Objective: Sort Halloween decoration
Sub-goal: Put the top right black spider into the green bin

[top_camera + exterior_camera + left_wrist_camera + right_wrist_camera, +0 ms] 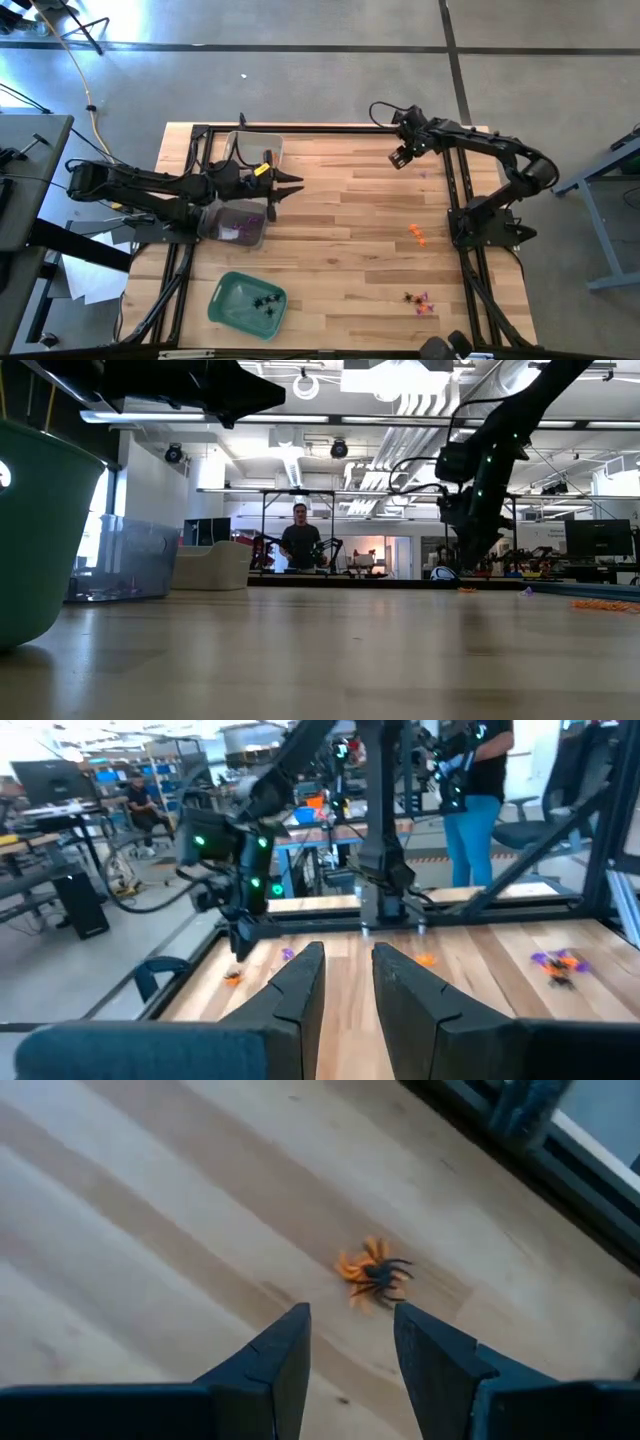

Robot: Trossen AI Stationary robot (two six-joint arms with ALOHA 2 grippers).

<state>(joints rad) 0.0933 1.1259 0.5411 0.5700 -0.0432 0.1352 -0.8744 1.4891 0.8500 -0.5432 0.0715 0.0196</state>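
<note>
The pale wooden slatted table (340, 230) carries two dark arms. The left gripper (290, 186) hangs above the table just beside two clear plastic trays (262, 150), its dark fingers (300, 995) set narrowly apart with nothing between them. The nearer clear tray holds small purple trinkets (238, 232), and a round-cornered green plastic tray (225, 300) at the near left edge holds black spider-like trinkets (266, 301). The right gripper (400, 158) hovers over the far right part of the table with its jaws standing apart and empty; its wrist view shows a small black plastic spider (383, 1275) lying against an orange trinket (354, 1266) on the wood just beyond the fingertips, untouched. More orange trinkets (417, 235) lie loose near the right arm's base, and a mixed cluster of orange, purple and black trinkets (418, 301) lies toward the near right edge, though their individual shapes cannot be told apart from above. In the low view a person (301, 540) stands in the room beyond the table.
</note>
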